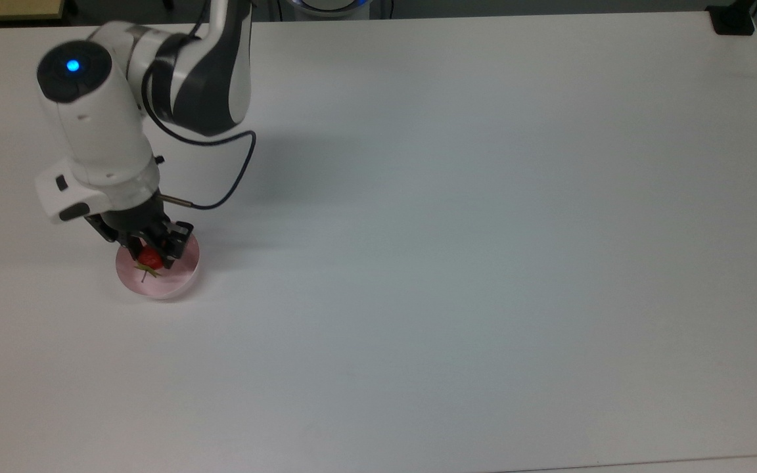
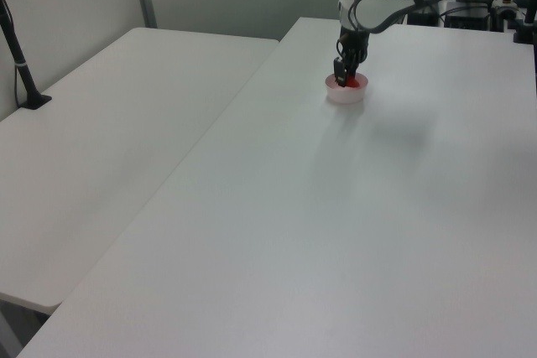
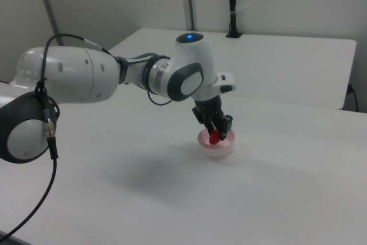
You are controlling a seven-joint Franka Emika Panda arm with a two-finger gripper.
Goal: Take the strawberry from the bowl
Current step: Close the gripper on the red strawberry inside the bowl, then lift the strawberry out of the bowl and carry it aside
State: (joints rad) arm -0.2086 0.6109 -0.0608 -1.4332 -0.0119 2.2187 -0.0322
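gripper [image 3: 217, 132] closed narrowly on strawberry [image 3: 214, 137], pinched from both sides, red tip hanging down. in the right view, fruit's lower part still inside bowl [image 3: 221, 148]; in the top view, directly over bowl interior, cap and stem toward the top view's bottom. likely mid-lift. bowl flat on table [image 1: 457, 249], near the top view's left edge. vertical approach probably chosen to clear thin walls.

No readable text, label, brand, number or sign appears on the robot arm [image 1: 201, 72], the table [image 1: 483, 230] or anything resting on it.
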